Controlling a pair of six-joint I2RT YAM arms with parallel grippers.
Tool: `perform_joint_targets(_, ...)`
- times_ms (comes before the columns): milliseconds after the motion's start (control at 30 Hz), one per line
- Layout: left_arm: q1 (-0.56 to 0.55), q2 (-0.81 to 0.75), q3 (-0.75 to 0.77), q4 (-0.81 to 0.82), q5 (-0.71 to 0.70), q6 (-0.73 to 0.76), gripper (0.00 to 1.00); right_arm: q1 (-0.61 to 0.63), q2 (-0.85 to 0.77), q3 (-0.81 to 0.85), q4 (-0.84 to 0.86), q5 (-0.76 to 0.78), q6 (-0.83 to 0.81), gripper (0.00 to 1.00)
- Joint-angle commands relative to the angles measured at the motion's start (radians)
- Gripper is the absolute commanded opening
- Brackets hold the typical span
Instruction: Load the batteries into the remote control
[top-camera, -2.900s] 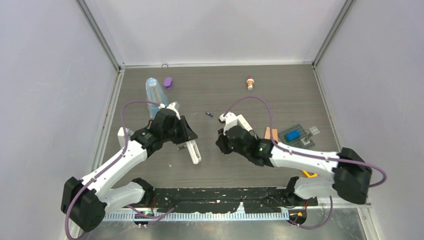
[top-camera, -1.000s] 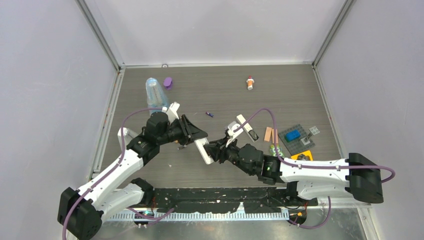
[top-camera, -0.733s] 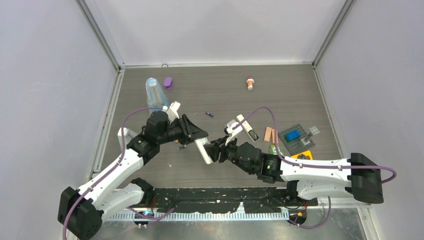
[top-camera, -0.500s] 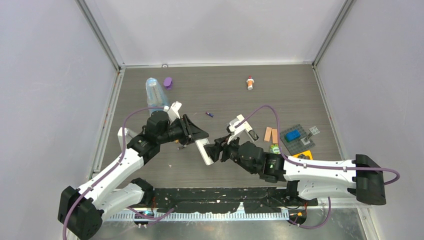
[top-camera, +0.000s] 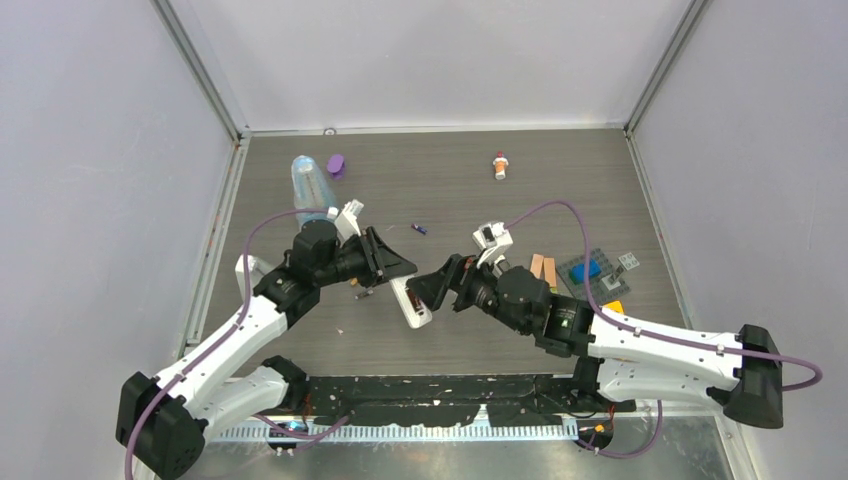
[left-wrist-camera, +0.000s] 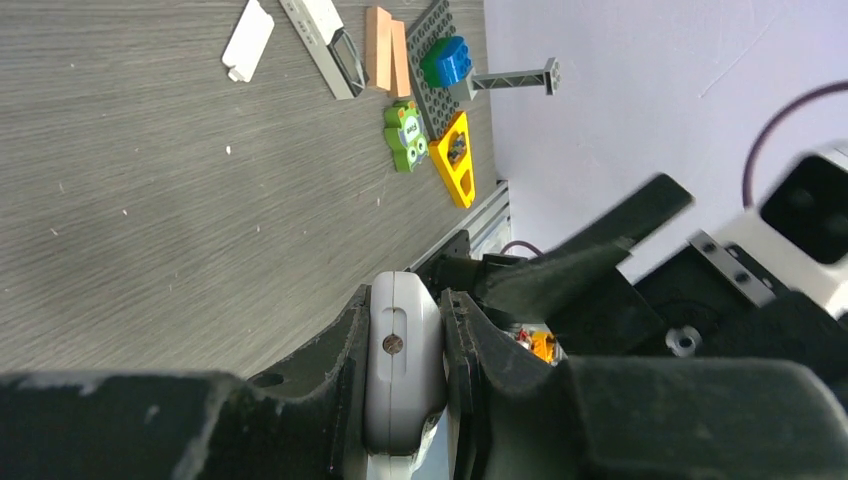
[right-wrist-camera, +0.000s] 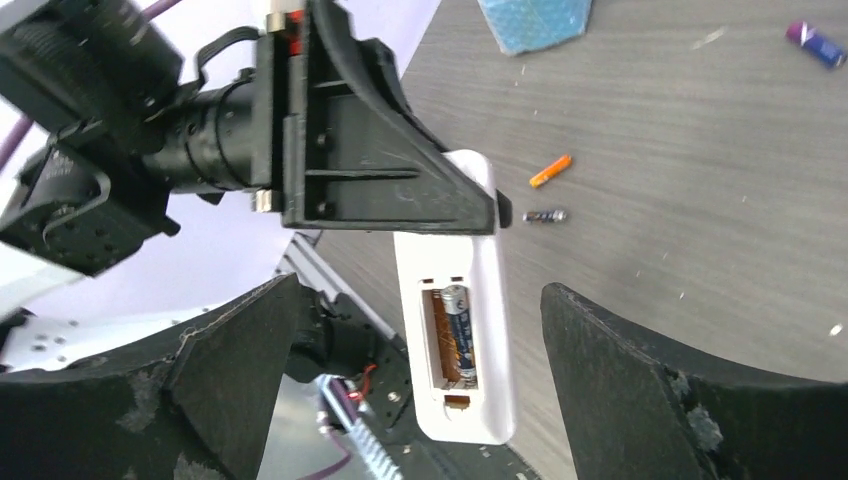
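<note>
My left gripper (top-camera: 398, 288) is shut on the white remote control (top-camera: 412, 303) and holds it tilted above the table; in the left wrist view the fingers (left-wrist-camera: 350, 340) clamp the remote control (left-wrist-camera: 402, 365) by its edges. The right wrist view shows the remote control (right-wrist-camera: 458, 330) back side up with its compartment uncovered, and one dark battery (right-wrist-camera: 459, 335) lies inside. My right gripper (right-wrist-camera: 440, 375) stands wide open around it, touching nothing. On the table lie an orange battery (right-wrist-camera: 551, 171), a dark battery (right-wrist-camera: 545, 215) and a purple battery (top-camera: 419, 229).
A clear bottle (top-camera: 311, 185) and purple cap (top-camera: 336, 165) lie at the back left, a red-and-white little bottle (top-camera: 500, 165) at the back. Right of the arms are a white cover (left-wrist-camera: 247, 40), a white bar (left-wrist-camera: 325, 35), orange blocks (top-camera: 542, 268) and a grey brick plate (top-camera: 590, 272).
My right gripper has opened wide and risen, leaving a dark battery in the compartment. The left arm has lifted the remote higher.
</note>
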Motion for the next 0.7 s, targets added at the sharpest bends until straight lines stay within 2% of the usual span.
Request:
perform_joint_targets(0, 0.003, -0.005, 0.067, 0.025, 0.007, 0.062, 0.0, -0.091, -0.023, 0.005, -0.081, -0.17, 0.306, 0.95)
perform_joint_targets(67, 0.002, -0.01, 0.076, 0.024, 0.004, 0.076, 0.0, -0.123, -0.034, -0.018, -0.108, -0.227, 0.414, 0.95)
perform_joint_targets(133, 0.002, -0.014, 0.084, 0.023, -0.004, 0.088, 0.0, -0.128, -0.05, -0.028, -0.166, -0.212, 0.523, 0.95)
perform_joint_targets(367, 0.002, -0.012, 0.089, 0.037, -0.019, 0.081, 0.0, -0.126, -0.076, -0.098, -0.149, -0.2, 0.706, 0.95)
perform_joint_targets(667, 0.002, -0.016, 0.064, 0.1, -0.06, -0.009, 0.0, -0.109, -0.05, -0.166, 0.037, -0.192, 0.859, 0.95)
